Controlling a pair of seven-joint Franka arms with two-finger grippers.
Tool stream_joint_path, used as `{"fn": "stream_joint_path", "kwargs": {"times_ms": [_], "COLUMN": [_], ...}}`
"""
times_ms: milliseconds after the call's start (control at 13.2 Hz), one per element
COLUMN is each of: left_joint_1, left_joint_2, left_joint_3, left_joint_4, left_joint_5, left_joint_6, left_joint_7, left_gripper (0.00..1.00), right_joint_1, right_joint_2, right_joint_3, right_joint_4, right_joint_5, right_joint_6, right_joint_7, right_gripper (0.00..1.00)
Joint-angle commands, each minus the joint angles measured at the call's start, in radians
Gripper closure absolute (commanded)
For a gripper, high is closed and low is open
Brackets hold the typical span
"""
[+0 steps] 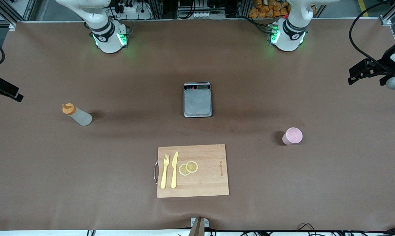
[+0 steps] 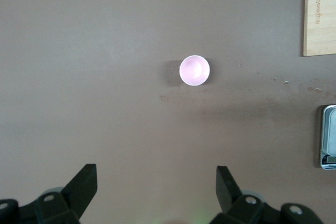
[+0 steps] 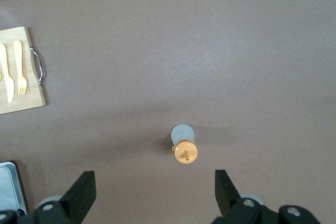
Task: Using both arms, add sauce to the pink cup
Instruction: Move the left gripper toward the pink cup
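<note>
The sauce bottle (image 1: 76,114) stands on the brown table toward the right arm's end, its orange cap (image 1: 68,108) pointing up. In the right wrist view the bottle (image 3: 184,144) is between and ahead of my right gripper (image 3: 155,190), which is open, empty and high above it. The pink cup (image 1: 292,136) stands upright toward the left arm's end. It shows in the left wrist view (image 2: 195,70), well ahead of my left gripper (image 2: 156,184), which is open, empty and high above the table. Both grippers show at the side edges of the front view.
A grey scale (image 1: 197,100) sits mid-table. A wooden cutting board (image 1: 210,177) lies nearer the front camera, carrying a yellow fork (image 1: 165,171), a yellow knife (image 1: 174,169) and two lemon slices (image 1: 188,167). Brown mat (image 1: 118,164) covers the table.
</note>
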Motion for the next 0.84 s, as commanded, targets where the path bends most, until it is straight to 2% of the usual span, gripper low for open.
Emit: {"fn": "stream_joint_path", "kwargs": {"times_ms": [0,304,456,608,760], "left_joint_1": [0.003,0.001,0.007,0.017,0.017], "left_joint_2": [0.005,0.018,0.055,0.081,0.075], "left_joint_3": [0.004,0.008,0.007,0.008,0.002], "left_joint_4": [0.028,0.045,0.025,-0.059,-0.159], "left_joint_5": [-0.006,-0.009,-0.030,-0.078,-0.076], "left_joint_6": [-0.011,-0.011,-0.007,0.070,0.163], "left_joint_7": [0.004,0.000,0.000,-0.002,-0.004], "left_gripper": [0.00,0.00,0.00,0.00,0.00], "right_joint_1": [-0.011,-0.012,-0.015,-0.017,-0.035], "right_joint_2": [-0.008,-0.007,-0.002,-0.002,-0.002], "right_joint_3": [0.004,0.004,0.003,0.001,0.000], "right_joint_4": [-0.005,-0.005,-0.002,0.001,0.003], "right_joint_5": [0.011,0.011,0.010,-0.002,-0.006], "right_joint_6": [-0.004,-0.006,-0.006,-0.004,0.000], "right_joint_7": [-0.003,-0.003,-0.006,-0.006,-0.004], "right_gripper": [0.00,0.00,0.00,0.00,0.00]}}
